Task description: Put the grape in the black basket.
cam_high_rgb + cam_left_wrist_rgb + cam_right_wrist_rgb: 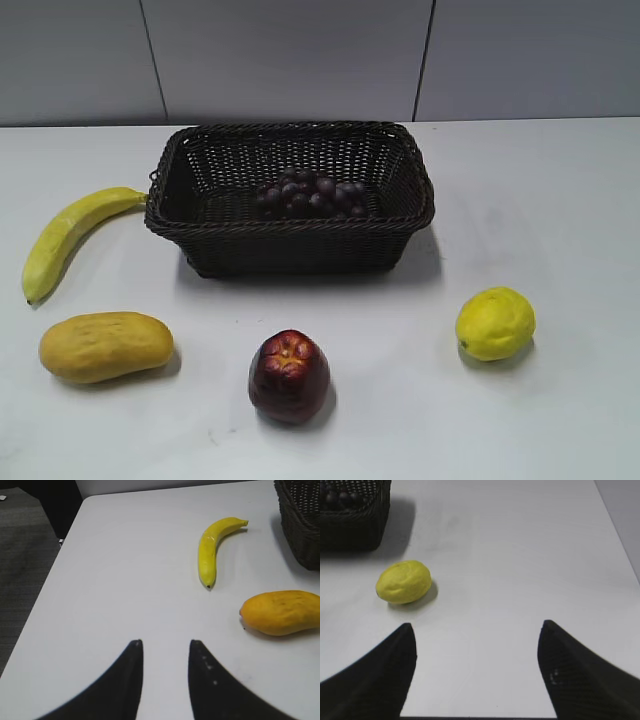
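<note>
The grape (pixel 312 194), a dark purple-red bunch, lies inside the black basket (pixel 290 250) at the middle back of the table. A few grapes (pixel 340 497) show in the basket's corner (pixel 355 525) in the right wrist view. The basket's edge (pixel 302 525) shows at the top right of the left wrist view. My left gripper (pixel 165 642) is open and empty over bare table, far left of the basket. My right gripper (pixel 477 627) is wide open and empty over bare table, to the right of the lemon. Neither gripper shows in the exterior view.
A banana (pixel 68 235) (pixel 212 547) and a mango (pixel 105 346) (pixel 280 612) lie left of the basket. A dark red apple-like fruit (pixel 289 375) lies in front. A lemon (pixel 495 323) (pixel 403 581) lies front right. The table's left edge (pixel 50 580) drops to the floor.
</note>
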`<state>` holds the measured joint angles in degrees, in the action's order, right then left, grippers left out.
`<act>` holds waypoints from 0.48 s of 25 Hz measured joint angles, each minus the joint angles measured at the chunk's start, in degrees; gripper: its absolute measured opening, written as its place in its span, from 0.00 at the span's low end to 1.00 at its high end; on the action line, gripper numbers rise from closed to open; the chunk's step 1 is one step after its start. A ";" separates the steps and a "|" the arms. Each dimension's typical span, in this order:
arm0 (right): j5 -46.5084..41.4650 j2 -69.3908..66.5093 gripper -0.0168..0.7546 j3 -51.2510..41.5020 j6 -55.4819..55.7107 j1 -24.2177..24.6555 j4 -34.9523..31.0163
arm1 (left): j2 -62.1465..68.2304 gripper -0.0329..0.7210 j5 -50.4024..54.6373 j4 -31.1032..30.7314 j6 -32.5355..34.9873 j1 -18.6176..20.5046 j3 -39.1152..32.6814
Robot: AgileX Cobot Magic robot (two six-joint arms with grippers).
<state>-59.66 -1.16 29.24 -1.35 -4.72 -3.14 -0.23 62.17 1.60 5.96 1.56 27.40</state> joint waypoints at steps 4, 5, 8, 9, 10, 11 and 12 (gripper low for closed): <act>0.01 1.49 0.76 0.00 0.00 0.28 -0.07 | 0.00 0.35 0.00 0.00 0.00 0.00 0.00; 0.01 1.49 0.76 0.00 0.00 0.34 -0.22 | 0.00 0.35 0.00 0.00 0.00 0.00 0.00; 0.01 1.49 0.76 0.00 0.00 0.40 -0.26 | 0.00 0.35 0.00 0.00 0.00 0.00 0.00; 0.01 1.49 0.76 0.00 0.00 0.40 -0.26 | 0.00 0.35 0.00 0.00 0.00 0.00 0.00; 0.01 1.49 0.76 0.00 0.00 0.40 -0.26 | 0.00 0.35 0.00 0.00 0.00 0.00 0.00; 0.01 1.49 0.76 0.00 0.00 0.40 -0.26 | 0.00 0.35 0.00 0.00 0.00 0.00 0.00; 0.01 1.49 0.76 0.00 0.00 0.40 -0.26 | 0.00 0.35 0.00 0.00 0.00 0.00 0.00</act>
<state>-59.65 0.33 29.24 -1.35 -4.33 -3.40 -0.23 62.17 1.60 5.96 1.56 27.40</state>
